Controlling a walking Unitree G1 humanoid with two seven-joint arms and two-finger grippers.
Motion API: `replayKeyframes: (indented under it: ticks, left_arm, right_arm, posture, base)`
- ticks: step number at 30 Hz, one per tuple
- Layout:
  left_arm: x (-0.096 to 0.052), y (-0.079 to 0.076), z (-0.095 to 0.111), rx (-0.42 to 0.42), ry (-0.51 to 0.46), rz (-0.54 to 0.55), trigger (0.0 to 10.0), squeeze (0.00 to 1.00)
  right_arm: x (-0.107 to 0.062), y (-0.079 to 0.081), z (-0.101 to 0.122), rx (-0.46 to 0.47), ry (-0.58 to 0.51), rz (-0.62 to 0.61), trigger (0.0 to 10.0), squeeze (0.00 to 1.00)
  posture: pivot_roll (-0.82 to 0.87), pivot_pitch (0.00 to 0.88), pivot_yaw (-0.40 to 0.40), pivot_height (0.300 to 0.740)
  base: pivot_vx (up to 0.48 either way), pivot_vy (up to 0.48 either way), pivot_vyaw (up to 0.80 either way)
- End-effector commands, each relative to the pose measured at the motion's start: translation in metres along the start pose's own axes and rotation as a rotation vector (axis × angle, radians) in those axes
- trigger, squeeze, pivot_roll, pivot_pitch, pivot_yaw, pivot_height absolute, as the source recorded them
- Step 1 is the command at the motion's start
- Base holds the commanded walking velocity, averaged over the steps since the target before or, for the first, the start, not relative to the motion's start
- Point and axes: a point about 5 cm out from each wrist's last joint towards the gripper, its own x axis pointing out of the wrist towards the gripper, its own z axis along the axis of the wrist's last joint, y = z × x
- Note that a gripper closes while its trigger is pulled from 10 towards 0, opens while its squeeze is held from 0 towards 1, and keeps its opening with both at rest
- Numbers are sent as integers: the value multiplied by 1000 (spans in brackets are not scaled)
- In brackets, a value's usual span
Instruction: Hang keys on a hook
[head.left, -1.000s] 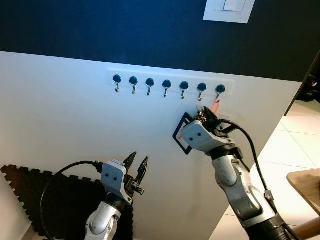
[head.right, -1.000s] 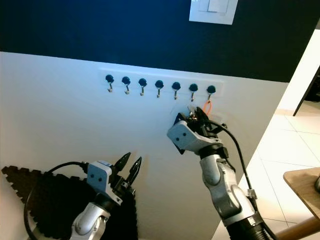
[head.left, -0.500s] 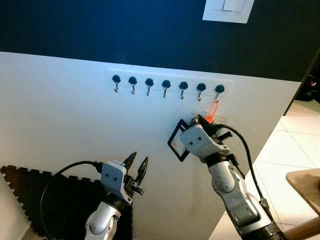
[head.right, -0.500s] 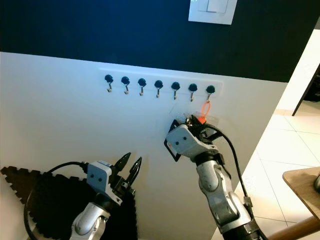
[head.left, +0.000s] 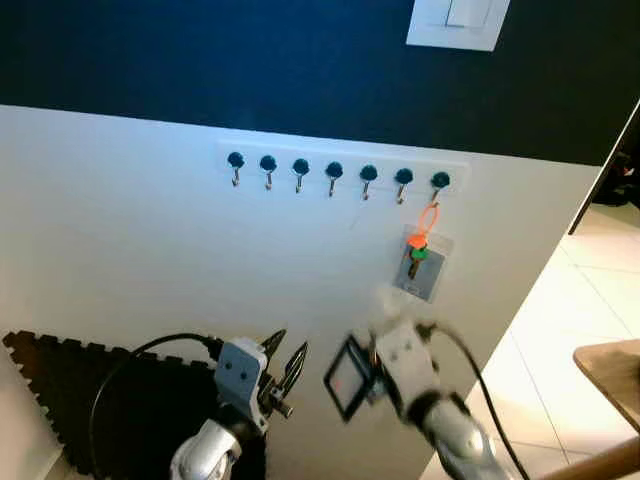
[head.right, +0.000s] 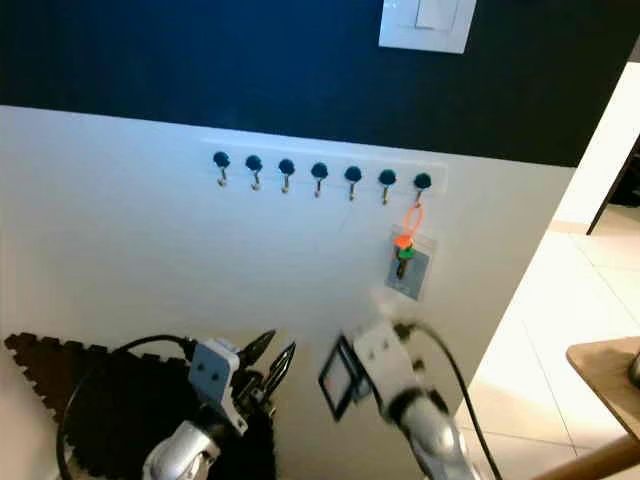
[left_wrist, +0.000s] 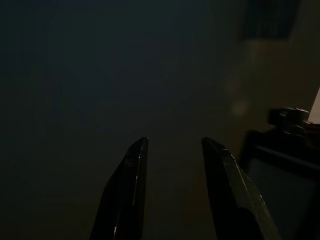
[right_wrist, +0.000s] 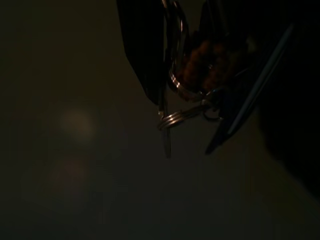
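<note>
The keys are now left hanging by their orange loop on the rightmost hook; the right gripper, blurred, has been dropped away, its jaws still holding a black badge holder. The left gripper is held slightly parted, empty.

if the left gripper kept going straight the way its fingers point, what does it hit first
Most likely the white wall panel. The left gripper, fingers slightly apart, points up and forward at bare wall, below the hook row and left of the hanging keys. Depth is hard to judge.
</note>
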Motion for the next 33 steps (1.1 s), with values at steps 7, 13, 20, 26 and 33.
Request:
replayKeyframes:
  ticks: [7,13,20,26,33]
  left_arm:
    - [-11,-13,-15,-130,114,-143,10000,0]
    - [-14,-23,-19,-325,158,-200,10000,0]
    - [-18,-27,-22,-714,225,-140,10000,0]
    - [-16,-8,-15,-958,125,0,10000,0]
    - [-13,13,2,-1174,-36,72,10000,0]
  right_arm:
    - [-13,-2,-16,465,-89,-9,10000,0]
    - [-18,-6,-10,762,-223,45,10000,0]
    - [-29,-16,2,1059,-426,159,10000,0]
    - [-34,-22,3,1122,-471,188,10000,0]
    - [-38,-25,4,1131,-481,215,10000,0]
  posture:
    - [49,95,-49,740]
    - [51,94,-47,740]
    - [51,93,-50,740]
    - [49,94,-51,740]
    - [48,93,-51,740]
  base:
    - [0,0,0]
    - [0,0,0]
    - [0,0,0]
    - [0,0,0]
    - [0,0,0]
